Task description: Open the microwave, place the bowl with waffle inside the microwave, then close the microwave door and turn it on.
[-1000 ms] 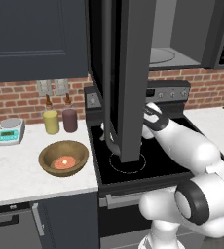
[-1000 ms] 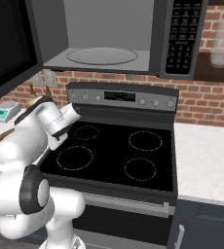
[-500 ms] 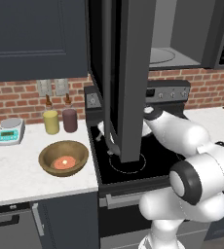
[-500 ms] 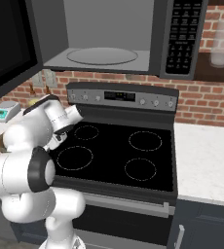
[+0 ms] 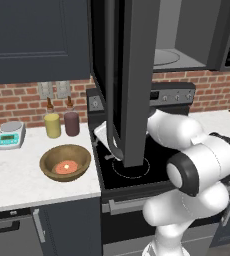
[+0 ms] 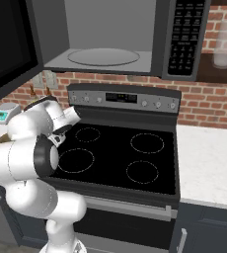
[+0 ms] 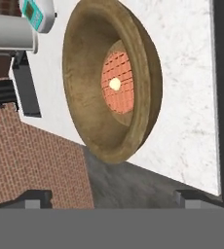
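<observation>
Reaching for the bowl [image 5: 65, 163] comes next, and you have it in view but still some way from the gripper [image 7: 114, 197]: in the hand view it sits well beyond the two fingertips [image 7: 36, 198], rim turned toward you, with the waffle [image 7: 118, 83] lying flat in its middle. On the counter [image 5: 17, 175] the bowl rests near the front edge and close to the edge that meets the stove [image 6: 118, 153], with the yellow jar [image 5: 52, 125] and the maroon jar [image 5: 71, 123] behind it toward the brick wall. The bowl is round, so no long axis matters; judge your approach by the near rim. Your fingers stand wide apart, hold nothing and touch nothing. The microwave door [image 5: 129, 80] hangs swung open, and the microwave [image 6: 115, 37] cavity is bare and ready.
</observation>
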Controlling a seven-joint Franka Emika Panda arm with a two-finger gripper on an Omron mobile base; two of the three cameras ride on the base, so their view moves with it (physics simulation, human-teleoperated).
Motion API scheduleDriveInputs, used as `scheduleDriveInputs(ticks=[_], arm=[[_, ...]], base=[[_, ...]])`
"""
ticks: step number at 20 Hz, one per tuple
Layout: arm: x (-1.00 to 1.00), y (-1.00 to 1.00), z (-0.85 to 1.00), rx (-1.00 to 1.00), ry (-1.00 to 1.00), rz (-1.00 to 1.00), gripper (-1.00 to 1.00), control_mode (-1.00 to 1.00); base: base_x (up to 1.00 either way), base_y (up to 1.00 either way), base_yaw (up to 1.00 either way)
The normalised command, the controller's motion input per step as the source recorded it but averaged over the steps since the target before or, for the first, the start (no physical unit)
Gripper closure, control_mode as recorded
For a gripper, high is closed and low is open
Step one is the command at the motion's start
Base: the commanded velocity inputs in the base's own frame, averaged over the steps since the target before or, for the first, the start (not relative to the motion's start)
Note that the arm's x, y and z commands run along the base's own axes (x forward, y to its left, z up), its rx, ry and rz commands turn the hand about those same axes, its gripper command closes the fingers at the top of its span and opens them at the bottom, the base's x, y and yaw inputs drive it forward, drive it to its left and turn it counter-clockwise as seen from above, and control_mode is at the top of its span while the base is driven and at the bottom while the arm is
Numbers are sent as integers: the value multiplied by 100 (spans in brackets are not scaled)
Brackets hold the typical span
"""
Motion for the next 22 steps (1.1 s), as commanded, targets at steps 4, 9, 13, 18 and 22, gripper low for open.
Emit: scheduleDriveInputs(ticks=[4, 9, 13, 18, 22], arm=[[2, 1, -14, -1, 0, 0, -100, -100], [0, 7, -24, -1, 0, 1, -100, -100], [0, 14, -29, 0, 0, 4, -100, -100], [0, 13, -18, -1, 0, 2, -100, -100], [6, 13, -19, -1, 0, 0, -100, -100]], base=[[0, 0, 0], [0, 0, 0], [0, 0, 0], [0, 0, 0], [0, 0, 0]])
